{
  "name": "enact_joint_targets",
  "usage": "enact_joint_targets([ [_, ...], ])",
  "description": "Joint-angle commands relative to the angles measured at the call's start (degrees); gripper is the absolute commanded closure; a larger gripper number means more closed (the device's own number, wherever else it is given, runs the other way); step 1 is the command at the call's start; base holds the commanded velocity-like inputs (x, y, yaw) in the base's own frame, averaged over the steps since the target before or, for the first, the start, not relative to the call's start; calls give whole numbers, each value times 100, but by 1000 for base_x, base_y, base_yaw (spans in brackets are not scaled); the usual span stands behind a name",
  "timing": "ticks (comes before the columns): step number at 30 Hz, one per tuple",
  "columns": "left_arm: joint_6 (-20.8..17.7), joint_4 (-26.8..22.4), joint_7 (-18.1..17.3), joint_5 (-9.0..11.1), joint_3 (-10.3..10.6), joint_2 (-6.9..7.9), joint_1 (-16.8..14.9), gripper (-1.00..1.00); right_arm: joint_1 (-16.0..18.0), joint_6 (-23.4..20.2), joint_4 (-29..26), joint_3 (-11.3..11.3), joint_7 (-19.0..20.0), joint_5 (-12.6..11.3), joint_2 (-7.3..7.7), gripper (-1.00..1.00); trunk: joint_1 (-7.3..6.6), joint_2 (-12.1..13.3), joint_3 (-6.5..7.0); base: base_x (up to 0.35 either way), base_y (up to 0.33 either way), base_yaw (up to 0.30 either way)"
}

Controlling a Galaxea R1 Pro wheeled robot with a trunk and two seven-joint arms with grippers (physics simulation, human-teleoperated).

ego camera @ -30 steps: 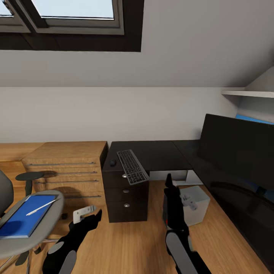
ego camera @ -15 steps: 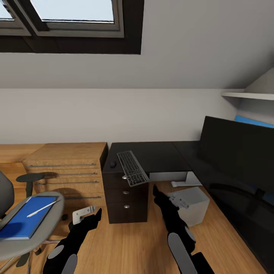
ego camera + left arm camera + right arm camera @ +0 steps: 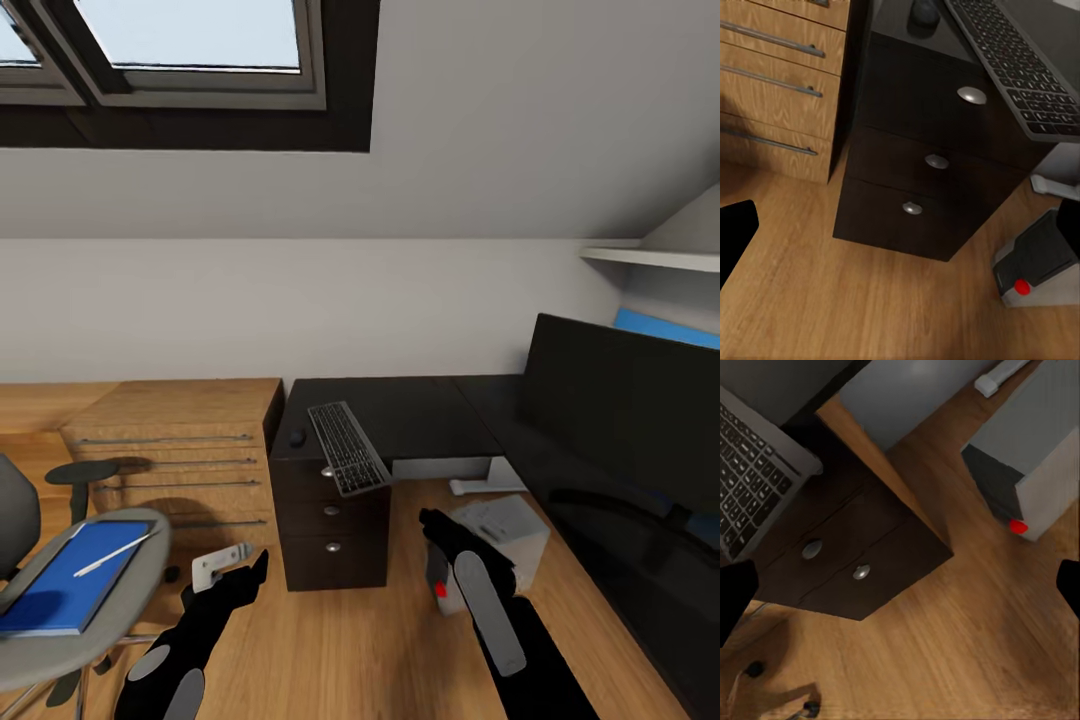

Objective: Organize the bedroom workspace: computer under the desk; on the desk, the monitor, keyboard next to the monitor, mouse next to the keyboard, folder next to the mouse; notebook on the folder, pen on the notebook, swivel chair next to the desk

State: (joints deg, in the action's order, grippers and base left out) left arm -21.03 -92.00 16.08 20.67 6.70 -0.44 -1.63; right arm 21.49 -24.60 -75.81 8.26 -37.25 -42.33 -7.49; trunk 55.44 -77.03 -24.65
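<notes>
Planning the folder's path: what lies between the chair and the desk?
In the head view, a light wooden drawer cabinet stands between the chair and the desk.

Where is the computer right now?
In the head view the computer stands on the wooden floor to the right of the desk's drawers, just ahead of the right arm and tilted, not yet tucked under the desk.

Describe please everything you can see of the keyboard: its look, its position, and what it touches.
The keyboard is slim and silver-grey with dark keys in full-size layout. It lies flat on the black top of the desk, set at an angle, and its near end sticks out past the desk edge, above the drawers with round silver knobs. The mouse sits just beside it on the desktop, apart from it. No gripper touches it.
</notes>
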Motion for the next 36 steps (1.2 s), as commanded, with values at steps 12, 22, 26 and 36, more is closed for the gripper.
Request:
enact_joint_targets([
  [12,-22,-16,48,60,0,22,-4,-100,1010,696,1965,917,-77,1230,-133,-100,-264,478,209,0,0,0],
  [22,-7,-51,767,94,-52,19,-4,-100,1024,815,1602,1107,-100,1339,-145,-100,-484,879,389,-10,0,0],
  [26,-6,-54,891,102,-38,11,-4,-100,1017,816,1576,1101,-92,1344,-135,-100,-572,1040,461,-219,0,0],
  [36,-14,-47,934,96,-20,2,-4,-100,1015,825,1576,1082,-83,1365,-87,-100,-791,1441,640,-309,-128,0],
])
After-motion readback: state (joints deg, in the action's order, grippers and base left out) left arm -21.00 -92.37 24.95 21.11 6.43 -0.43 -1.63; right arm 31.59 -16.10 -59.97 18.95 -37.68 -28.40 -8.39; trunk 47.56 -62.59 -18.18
